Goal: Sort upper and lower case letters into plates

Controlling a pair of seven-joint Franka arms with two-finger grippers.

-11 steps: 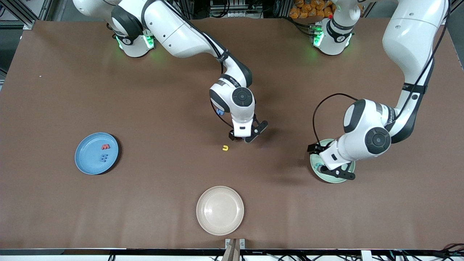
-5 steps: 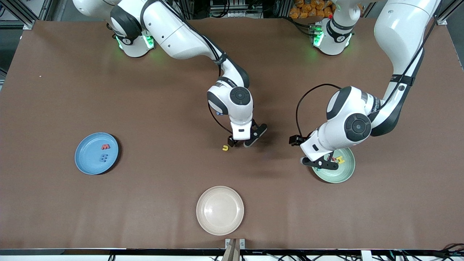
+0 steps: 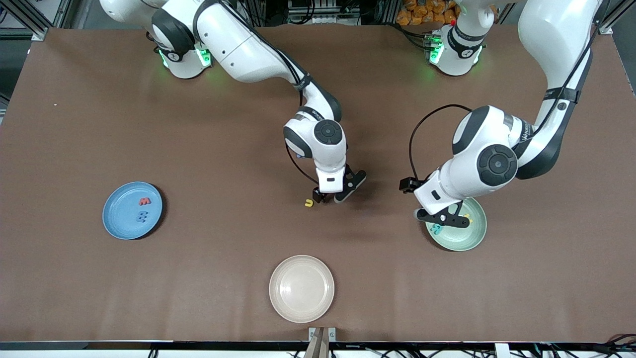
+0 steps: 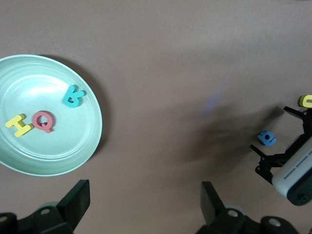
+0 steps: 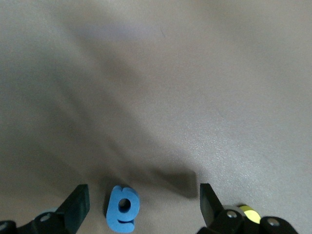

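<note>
**Desk:** What does the front view show?

**Photographer:** Two arms work a brown tabletop (image 3: 74,124). Taking the cream plate (image 3: 301,288) at the camera's edge as landmark: the blue plate (image 3: 119,219) lies farther from the camera than it, toward the right arm's end, holding a red letter (image 3: 144,201) and a blue letter (image 3: 142,217). The pale green plate (image 3: 464,238) lies farther from the camera too, toward the left arm's end. The right gripper (image 3: 331,197) sits low over the tabletop's middle, fingers spread, nothing held, a yellow letter (image 3: 309,203) just beside it. The left gripper (image 3: 442,219) hangs over the green plate's rim.

**Desk:** And the left wrist view?

**Photographer:** The left gripper's fingers (image 4: 73,200) stand wide apart and empty. The green plate (image 4: 83,146) carries a yellow H (image 4: 17,125), a red Q (image 4: 43,121) and a teal letter (image 4: 73,96). Well apart from it, a small blue letter (image 4: 266,138) lies on the tabletop beside the right gripper (image 4: 292,141), with the yellow letter (image 4: 307,101) near.

**Desk:** The right wrist view?

**Photographer:** The small blue letter (image 5: 123,208) lies flat between the right gripper's parted fingers (image 5: 75,204), untouched. A yellow speck (image 5: 249,213) shows past one finger.
</note>
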